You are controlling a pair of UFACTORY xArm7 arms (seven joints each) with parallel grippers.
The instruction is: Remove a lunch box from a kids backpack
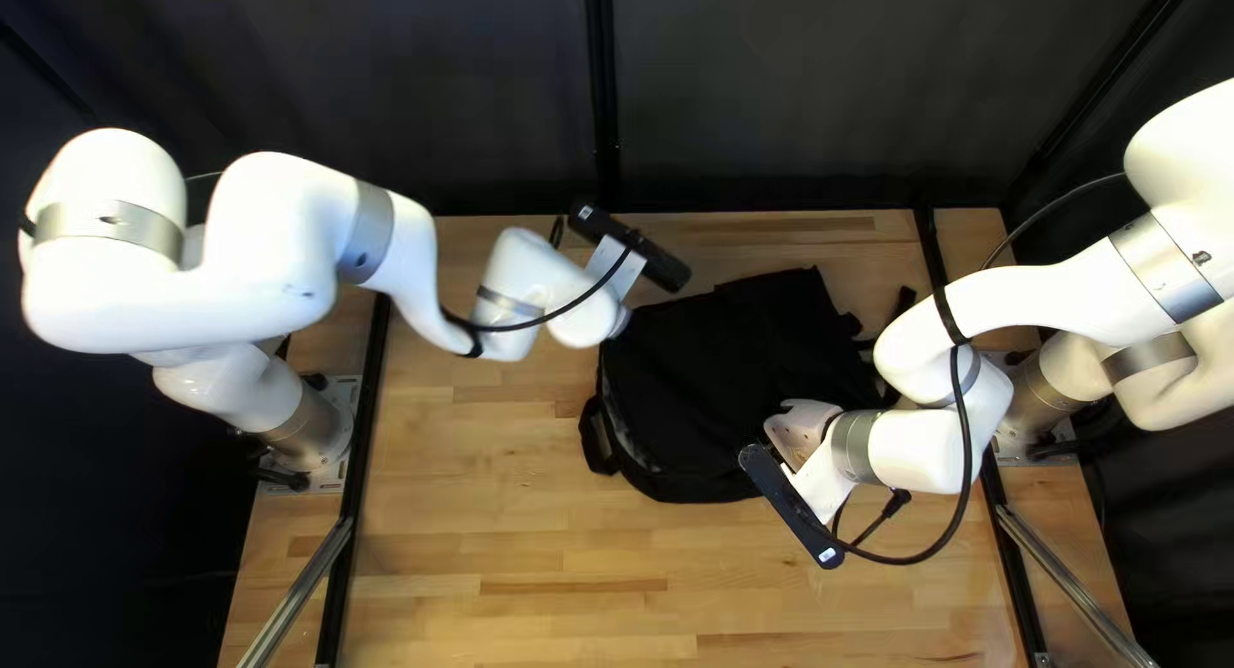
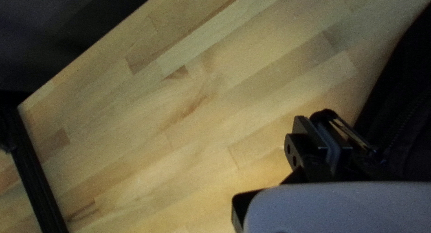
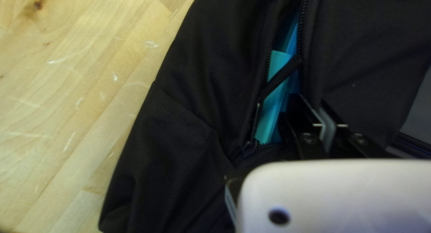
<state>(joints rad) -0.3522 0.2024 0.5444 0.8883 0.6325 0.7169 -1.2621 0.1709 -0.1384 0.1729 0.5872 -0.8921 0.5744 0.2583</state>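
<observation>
Wooden table (image 1: 514,617), near side: bare boards. Farther in, right gripper (image 1: 804,426) was over the near right part of the black backpack (image 1: 720,372); its wrist view showed the fingers clamped on cloth at the edge of the open zip (image 3: 303,31). Within that opening, beside the fingers, sat a teal-and-blue item (image 3: 270,112); could not tell whether it was the lunch box. The backpack lay at mid-table, between the two arms. Left gripper (image 1: 617,318) was at its far left corner, fingers together; any thin material pinched there could not be made out. Behind the table's far edge hung the dark curtain (image 1: 386,90).
</observation>
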